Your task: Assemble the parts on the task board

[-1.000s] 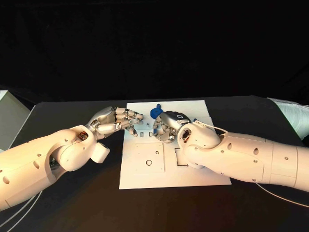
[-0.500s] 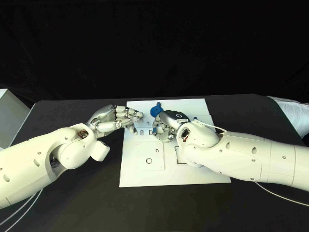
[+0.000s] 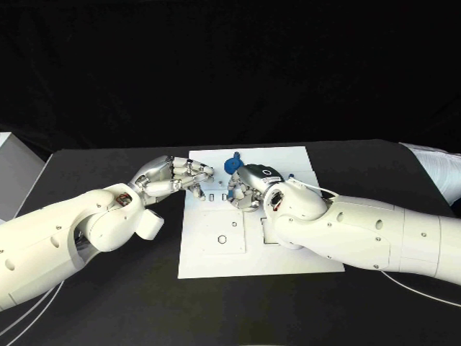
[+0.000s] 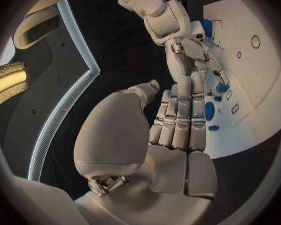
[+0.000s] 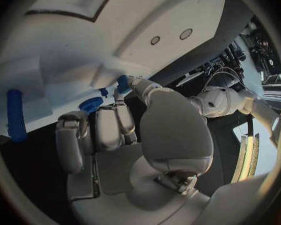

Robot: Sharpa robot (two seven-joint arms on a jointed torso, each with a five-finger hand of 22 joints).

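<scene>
The white task board (image 3: 253, 249) lies mid-table. My left hand (image 3: 174, 176) hovers at its far left edge, fingers curled, and my right hand (image 3: 253, 186) faces it over the board's far half. A blue part (image 3: 232, 165) stands just beyond both hands. In the left wrist view a blue disc (image 4: 210, 110) and small blue pieces (image 4: 223, 88) lie by the left hand's fingers (image 4: 181, 116), and a right hand (image 4: 192, 52) fingertip reaches the small piece. The right wrist view shows a blue disc (image 5: 90, 104) beyond the curled right fingers (image 5: 109, 127), and a blue bar (image 5: 14, 115). Any grip is hidden.
The board's near half carries a raised plate with a round hole (image 3: 222, 241) and a rectangular cut-out (image 3: 269, 232). A white box (image 3: 0, 173) stands at the table's left edge and a pale bundle (image 3: 444, 171) at its right. Black table surrounds the board.
</scene>
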